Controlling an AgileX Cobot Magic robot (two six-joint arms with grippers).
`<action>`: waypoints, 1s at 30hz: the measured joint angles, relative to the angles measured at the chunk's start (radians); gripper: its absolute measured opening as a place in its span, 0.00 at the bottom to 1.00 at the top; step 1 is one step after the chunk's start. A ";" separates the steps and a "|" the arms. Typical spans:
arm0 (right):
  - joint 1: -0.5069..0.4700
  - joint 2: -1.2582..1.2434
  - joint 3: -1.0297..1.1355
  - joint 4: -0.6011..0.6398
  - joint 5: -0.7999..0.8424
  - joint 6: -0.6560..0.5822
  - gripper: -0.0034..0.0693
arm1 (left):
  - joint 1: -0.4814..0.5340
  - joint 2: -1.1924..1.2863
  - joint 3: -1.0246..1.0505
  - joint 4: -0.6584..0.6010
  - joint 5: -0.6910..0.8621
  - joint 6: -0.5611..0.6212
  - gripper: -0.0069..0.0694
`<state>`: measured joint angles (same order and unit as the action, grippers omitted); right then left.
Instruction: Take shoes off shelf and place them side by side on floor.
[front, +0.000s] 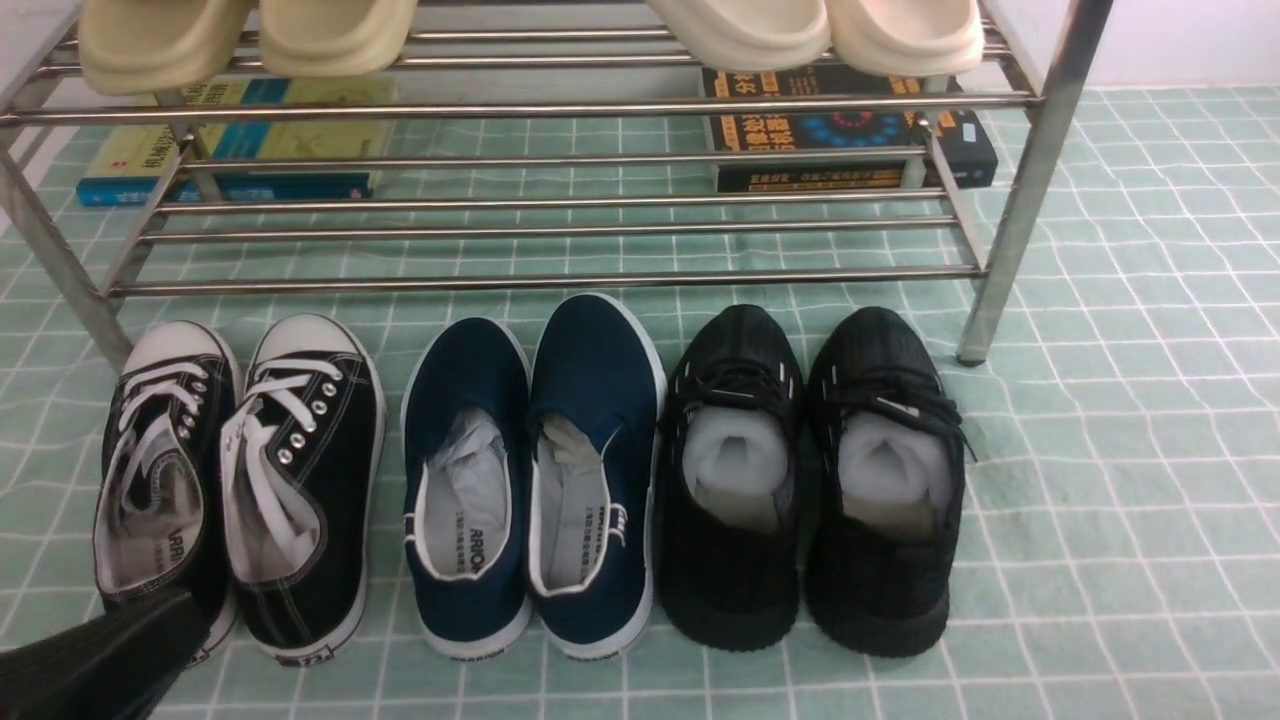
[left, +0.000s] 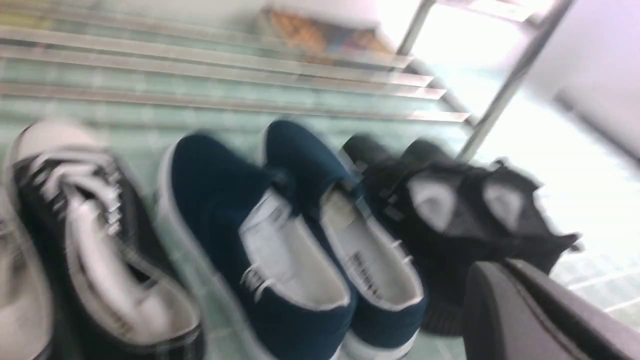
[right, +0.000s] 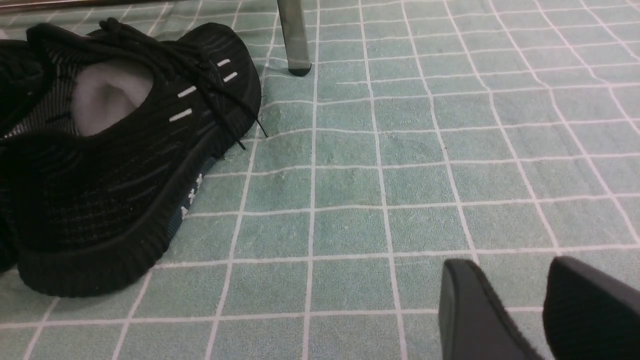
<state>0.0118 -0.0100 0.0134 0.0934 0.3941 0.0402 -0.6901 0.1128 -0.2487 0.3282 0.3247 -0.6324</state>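
you have the navy shoes (front: 533, 478) down on the floor (front: 1120, 480), side by side and touching along their inner edges, toes toward the shelf (front: 540, 230) and heels toward you. the right one of the pair sits a little further forward than the left. grey paper stuffing shows in both openings. they stand between the black lace-up sneakers (front: 238, 480) on your left and the all-black knit sneakers (front: 810, 480) on your right, all three pairs in one row in front of the shelf's lower tier. the right navy shoe touches the nearest knit sneaker.

on the shelf's upper tier you can see two pairs of pale slippers (front: 530, 35), and two books (front: 540, 140) lie on the floor under the rack.

your left end effector (front: 95, 665) shows only as a dark shape at the lower left corner, over the heel of the outer lace-up sneaker; the left wrist view is blurred, so you cannot tell how wide it is. your right end effector (right: 515, 310) hangs over bare floor with a narrow gap between its fingers, holding nothing, well apart from the knit sneaker.
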 joint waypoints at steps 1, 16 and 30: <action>0.000 0.000 0.000 0.000 0.000 0.000 0.38 | 0.000 -0.011 0.020 0.001 -0.012 0.000 0.09; 0.000 0.000 0.000 0.000 0.000 0.000 0.38 | 0.000 -0.022 0.089 0.010 -0.001 0.010 0.11; 0.000 0.000 0.000 0.000 0.000 0.000 0.38 | 0.453 -0.022 0.176 -0.181 -0.036 0.494 0.13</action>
<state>0.0118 -0.0100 0.0134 0.0934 0.3941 0.0402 -0.2367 0.0905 -0.0727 0.1470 0.2884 -0.1388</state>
